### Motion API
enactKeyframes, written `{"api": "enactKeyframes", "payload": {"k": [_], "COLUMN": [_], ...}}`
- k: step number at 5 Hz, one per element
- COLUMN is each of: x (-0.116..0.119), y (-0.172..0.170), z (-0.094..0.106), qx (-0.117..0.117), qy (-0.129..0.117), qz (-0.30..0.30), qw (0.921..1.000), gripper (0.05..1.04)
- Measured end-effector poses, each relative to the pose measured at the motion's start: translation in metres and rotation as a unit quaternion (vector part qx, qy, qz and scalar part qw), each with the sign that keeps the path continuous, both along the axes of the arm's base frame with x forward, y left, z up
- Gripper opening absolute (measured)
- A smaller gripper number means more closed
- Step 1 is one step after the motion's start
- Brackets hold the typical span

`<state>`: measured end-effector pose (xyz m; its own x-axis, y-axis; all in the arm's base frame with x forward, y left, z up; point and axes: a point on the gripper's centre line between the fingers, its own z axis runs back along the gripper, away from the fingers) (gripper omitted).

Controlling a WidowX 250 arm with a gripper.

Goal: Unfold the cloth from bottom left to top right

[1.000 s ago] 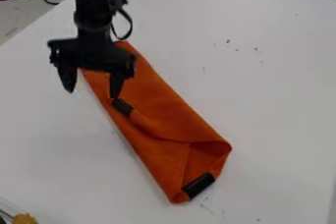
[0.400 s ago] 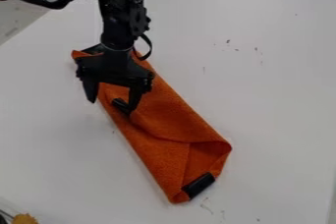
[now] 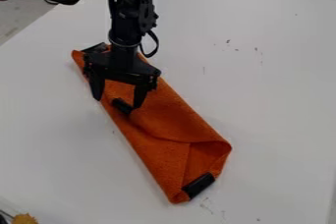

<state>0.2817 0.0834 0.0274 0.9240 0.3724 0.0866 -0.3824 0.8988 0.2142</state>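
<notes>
End effector (image 3: 117, 103): fingers apart, pointing down over the upper part of the orange cloth (image 3: 171, 120). The cloth lies folded on the white bench (image 3: 269, 95), directly beneath the end effector and extending to its lower right in view. One black patch (image 3: 122, 106) sits between the fingertips (contact cannot be determined); another (image 3: 198, 185) marks the cloth's far lower end.

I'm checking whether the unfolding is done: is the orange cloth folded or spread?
Folded: the orange cloth lies as a narrow strip, a flap crossing it near its lower end.
</notes>
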Motion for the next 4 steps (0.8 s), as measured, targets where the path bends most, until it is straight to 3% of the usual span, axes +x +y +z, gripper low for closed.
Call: {"api": "enactKeyframes", "payload": {"k": [2, 3, 4], "x": [0.0007, 0.0021, 0.0057], "y": [-0.0017, -0.0027, -0.0018], "z": [-0.0140, -0.0172, -0.0184], "qx": [-0.018, -0.021, -0.022], "qy": [0.003, 0.003, 0.004], "qz": [0.007, 0.005, 0.008], "qw": [0.9998, 0.9998, 0.9997], "gripper": [0.454, 0.513, 0.323]}}
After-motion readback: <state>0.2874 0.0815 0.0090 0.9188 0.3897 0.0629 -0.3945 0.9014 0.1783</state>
